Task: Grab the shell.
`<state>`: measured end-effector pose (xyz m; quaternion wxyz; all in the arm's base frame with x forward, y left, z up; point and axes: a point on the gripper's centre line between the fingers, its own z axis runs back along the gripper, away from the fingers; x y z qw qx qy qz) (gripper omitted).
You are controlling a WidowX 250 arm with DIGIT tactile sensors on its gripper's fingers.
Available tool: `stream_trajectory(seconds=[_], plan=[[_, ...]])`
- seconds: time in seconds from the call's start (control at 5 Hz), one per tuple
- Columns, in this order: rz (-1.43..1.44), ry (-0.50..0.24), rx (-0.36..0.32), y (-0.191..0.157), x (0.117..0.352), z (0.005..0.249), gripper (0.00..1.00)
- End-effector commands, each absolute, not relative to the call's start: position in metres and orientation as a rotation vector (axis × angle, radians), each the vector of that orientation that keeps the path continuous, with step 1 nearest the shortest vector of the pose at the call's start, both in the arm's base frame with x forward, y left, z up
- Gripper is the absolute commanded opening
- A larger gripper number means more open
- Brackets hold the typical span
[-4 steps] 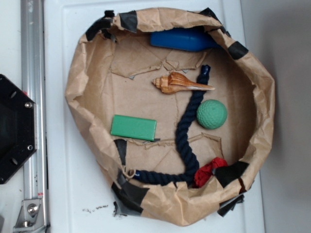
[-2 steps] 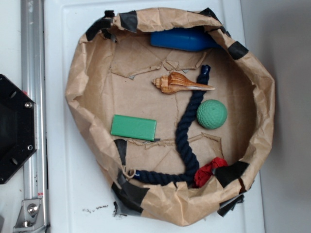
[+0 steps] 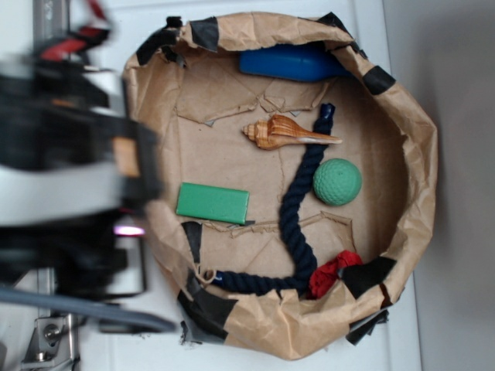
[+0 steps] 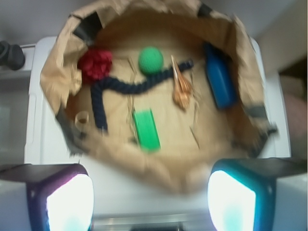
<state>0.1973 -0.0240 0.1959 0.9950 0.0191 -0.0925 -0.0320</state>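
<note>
Wrist view, fingers (image 4: pixel 150 204) spread wide apart outside paper bin (image 4: pixel 53 72), shell (image 4: pixel 181 89) untouched beside rope (image 4: pixel 130 88).

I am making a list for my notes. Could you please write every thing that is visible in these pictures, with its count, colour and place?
shell: 1, orange-brown, upper middle of the bin
rope: 1, dark navy, curving beside the shell's tail down to the lower rim
ball: 1, green, right of the rope
block: 1, green, lower left
bottle: 1, blue, top edge
paper bin: 1, brown, black tape, on white table
gripper: 1, open, outside the bin
</note>
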Motion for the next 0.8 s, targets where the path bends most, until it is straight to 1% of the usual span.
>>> stream_trajectory(seconds=[0.0,0.2,0.4,0.6], plan=[[-0.142,-0.143,0.077,-0.014,0.270,0.119,1.00],[-0.193,-0.139,0.017,-0.008,0.295,0.075,1.00],[-0.210,-0.158,0.001,-0.010,0.307,0.053,1.00],[-0.226,-0.161,0.017,-0.010,0.308,0.039,1.00]])
